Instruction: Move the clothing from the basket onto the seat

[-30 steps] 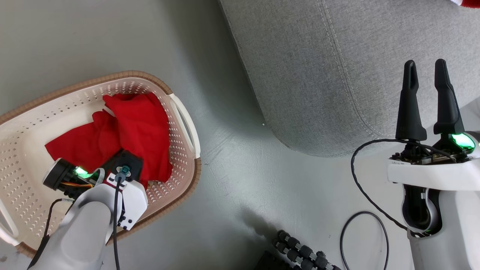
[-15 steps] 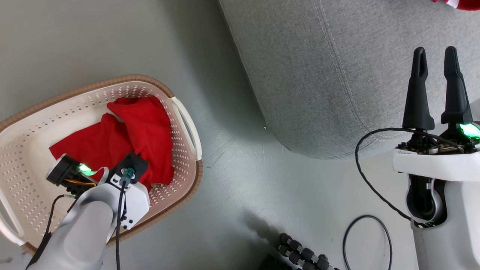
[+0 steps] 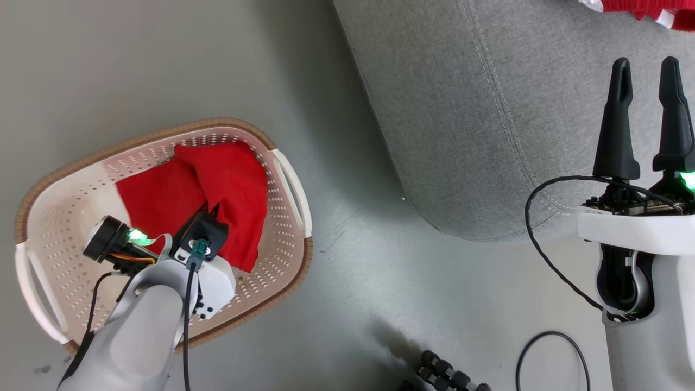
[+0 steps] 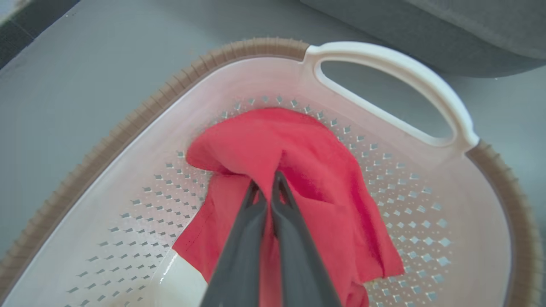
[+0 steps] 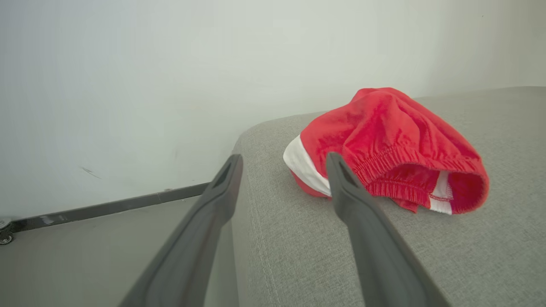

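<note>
The cream basket (image 3: 285, 174) (image 4: 384, 72) with its brown rim stands on the floor at the left. Red clothing (image 3: 217, 184) (image 4: 307, 162) lies in it. My left gripper (image 4: 266, 181) reaches down into the basket and is shut on a raised fold of that red clothing. Its fingertips are just visible past the wrist in the head view. The grey seat (image 3: 488, 108) (image 5: 426, 247) fills the upper right. Another red garment with white bands (image 5: 392, 145) (image 3: 640, 8) lies on it. My right gripper (image 3: 646, 70) (image 5: 283, 164) hangs open and empty over the seat's near edge.
Grey floor (image 3: 353, 260) lies between the basket and the seat. A black cable (image 3: 543, 260) loops beside my right arm, and a black ribbed part (image 3: 450, 374) sits at the bottom edge. A pale wall (image 5: 170, 85) with a dark skirting strip stands behind the seat.
My left gripper has shut on the red clothing in the basket, and the cloth has bunched toward it. The head view has shifted, so basket and seat sit further right. The right gripper stays open.
</note>
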Motion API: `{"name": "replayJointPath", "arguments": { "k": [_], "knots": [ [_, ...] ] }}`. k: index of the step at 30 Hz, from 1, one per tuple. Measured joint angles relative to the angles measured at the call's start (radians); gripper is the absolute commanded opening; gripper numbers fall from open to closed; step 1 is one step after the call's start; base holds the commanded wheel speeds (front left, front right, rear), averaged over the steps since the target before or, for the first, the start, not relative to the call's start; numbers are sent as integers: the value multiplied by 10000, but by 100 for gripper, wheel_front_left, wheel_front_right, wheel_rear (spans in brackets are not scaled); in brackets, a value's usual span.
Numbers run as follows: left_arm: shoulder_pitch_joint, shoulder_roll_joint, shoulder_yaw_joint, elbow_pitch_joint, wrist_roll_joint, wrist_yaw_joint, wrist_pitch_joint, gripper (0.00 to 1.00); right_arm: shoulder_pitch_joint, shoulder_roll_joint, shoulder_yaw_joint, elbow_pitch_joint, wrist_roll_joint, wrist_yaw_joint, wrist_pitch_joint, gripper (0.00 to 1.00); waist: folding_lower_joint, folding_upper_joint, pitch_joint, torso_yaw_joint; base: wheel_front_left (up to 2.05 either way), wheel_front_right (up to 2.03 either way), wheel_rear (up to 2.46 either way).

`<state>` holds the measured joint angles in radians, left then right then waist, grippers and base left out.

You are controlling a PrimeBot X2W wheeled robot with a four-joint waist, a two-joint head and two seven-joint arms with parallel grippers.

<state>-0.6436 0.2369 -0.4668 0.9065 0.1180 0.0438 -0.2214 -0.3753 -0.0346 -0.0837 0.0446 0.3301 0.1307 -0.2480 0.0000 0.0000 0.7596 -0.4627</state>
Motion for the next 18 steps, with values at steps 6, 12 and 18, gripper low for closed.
{"name": "replayJointPath", "arguments": {
  "k": [6, 12, 18],
  "knots": [
    [11, -245, 19, -326, -142, 169, -128, 0, -6, -2, -52, -2, -336, 0, -2, 100, 0, 0, -287, 348, 0, 0, 0],
    [37, -531, 88, -769, -311, 280, -215, 0, -208, -4, -50, -12, -617, 0, -12, 100, 0, 0, -594, 760, 0, 0, 0],
    [117, -727, 194, -1350, -508, 428, -255, 0, -209, -17, -86, -6, -947, 0, -13, 100, 0, 0, -934, 1203, 0, 0, 0]
  ]
}}
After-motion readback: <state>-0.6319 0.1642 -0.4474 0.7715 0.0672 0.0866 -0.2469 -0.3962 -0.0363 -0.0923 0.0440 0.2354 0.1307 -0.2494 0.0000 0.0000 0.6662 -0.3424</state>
